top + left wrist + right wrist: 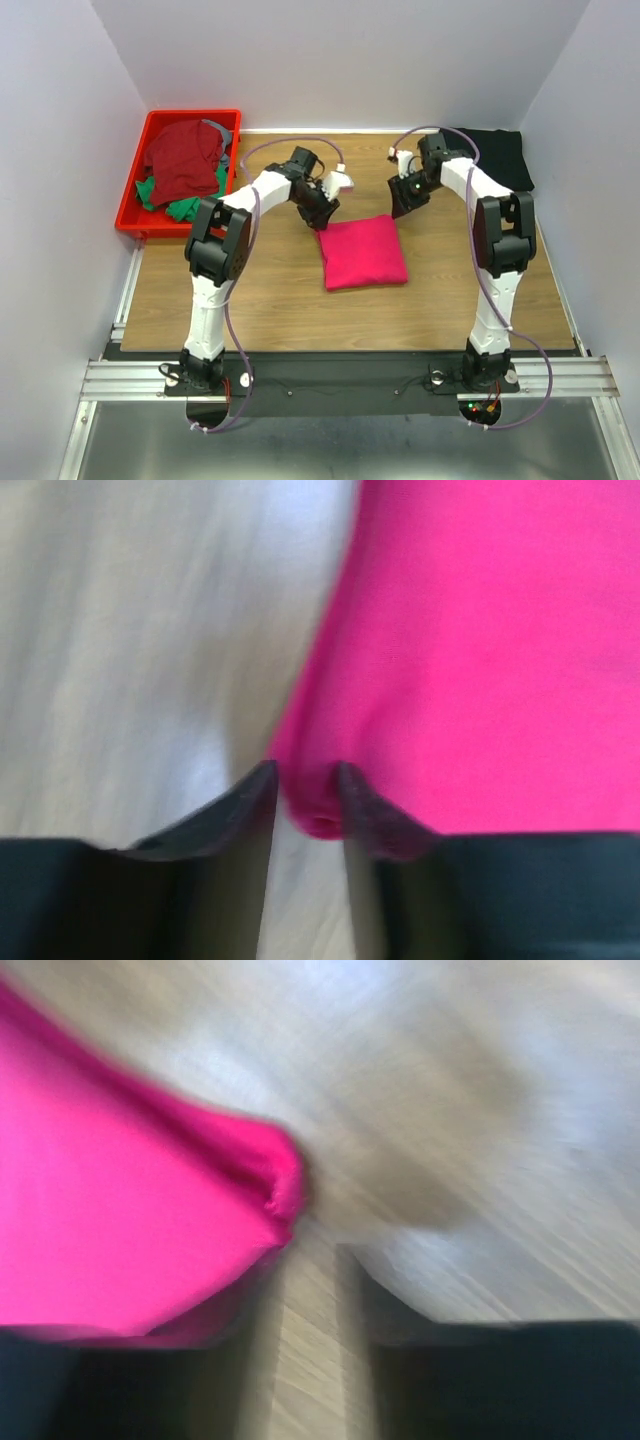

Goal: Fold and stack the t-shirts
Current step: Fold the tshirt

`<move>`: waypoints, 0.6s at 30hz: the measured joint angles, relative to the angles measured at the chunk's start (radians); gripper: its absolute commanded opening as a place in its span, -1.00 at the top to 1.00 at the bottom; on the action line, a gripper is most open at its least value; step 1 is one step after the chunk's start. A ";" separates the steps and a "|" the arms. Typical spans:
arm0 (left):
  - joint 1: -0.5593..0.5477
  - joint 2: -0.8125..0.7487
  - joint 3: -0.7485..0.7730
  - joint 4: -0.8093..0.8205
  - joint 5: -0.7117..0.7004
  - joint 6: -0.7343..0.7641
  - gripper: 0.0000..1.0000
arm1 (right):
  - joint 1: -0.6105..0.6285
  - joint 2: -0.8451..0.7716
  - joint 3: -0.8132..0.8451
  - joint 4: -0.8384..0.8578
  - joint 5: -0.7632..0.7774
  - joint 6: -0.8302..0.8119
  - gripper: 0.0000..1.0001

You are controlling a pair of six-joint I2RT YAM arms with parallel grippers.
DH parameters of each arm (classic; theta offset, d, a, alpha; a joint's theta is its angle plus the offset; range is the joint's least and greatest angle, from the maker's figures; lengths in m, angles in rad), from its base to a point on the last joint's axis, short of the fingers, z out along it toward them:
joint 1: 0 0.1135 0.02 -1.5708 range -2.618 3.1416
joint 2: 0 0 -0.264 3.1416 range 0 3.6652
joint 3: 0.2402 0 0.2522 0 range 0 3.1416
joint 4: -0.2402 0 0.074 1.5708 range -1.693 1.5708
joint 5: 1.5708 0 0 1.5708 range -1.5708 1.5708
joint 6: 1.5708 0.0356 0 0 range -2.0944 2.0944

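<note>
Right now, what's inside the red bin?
A dark red t-shirt on top, green cloth showing under it at the near side, a grey scrap by the far right corner of the red bin. Bin floor and anything beneath them is covered.

**Right pincer stands open beside a pink shirt corner**

The whole view is smeared and soft. A pink t-shirt fills the left part. Its upper edge runs down from the top left to a rounded, slightly puckered corner near the middle, and its lower edge slants back to the left. The pale, wood-grained worktop takes up the top and right, with whitish glare across it. The right pincer comes up from the bottom edge. Its two dark fingers are apart, with only a strip of wood grain showing between them. The shirt's corner sits just above the left-hand finger, and the cloth's lower edge overlaps that finger. The blur hides whether they touch.
</note>
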 measured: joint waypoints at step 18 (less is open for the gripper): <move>0.121 -0.546 -0.374 0.460 0.365 -0.715 -0.92 | 0.051 -0.194 -0.089 0.101 -0.494 0.401 -0.84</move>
